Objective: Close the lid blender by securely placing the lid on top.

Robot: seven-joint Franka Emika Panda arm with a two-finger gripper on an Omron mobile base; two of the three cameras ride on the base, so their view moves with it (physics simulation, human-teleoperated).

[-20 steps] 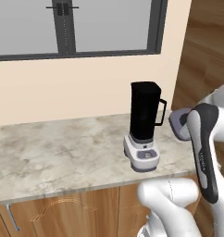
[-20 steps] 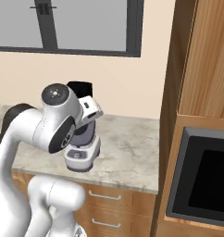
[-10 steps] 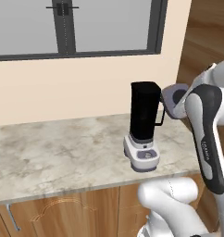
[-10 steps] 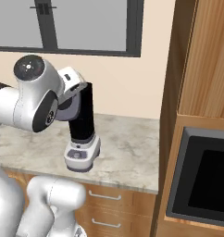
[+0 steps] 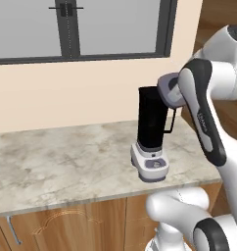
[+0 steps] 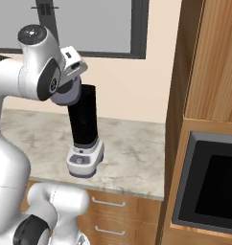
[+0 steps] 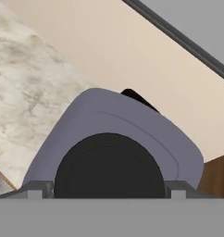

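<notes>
Lid (image 5: 168,90), grey-lavender and round, is hanging in the air at the upper right of the blender (image 5: 152,131), tilted on edge and overlapping the jar's top right corner in the left base view. In the right base view the lid (image 6: 67,94) is sitting at the jar's upper left, just under the white hand, level with the jar's rim rather than flat on it. The tool (image 7: 107,189) is clamped on the lid: in the hand view its two grey finger tips (image 7: 37,189) are pressing in from either side of the dark centre knob at the bottom of the frame, with the lavender disc spreading above them. A sliver of the black jar (image 7: 138,98) is peeking past the lid's far edge there. The blender is standing upright on its light grey base near the front edge of the marbled tabletop (image 5: 61,162), centre right in the left base view, its thin handle pointing toward the arm.
</notes>
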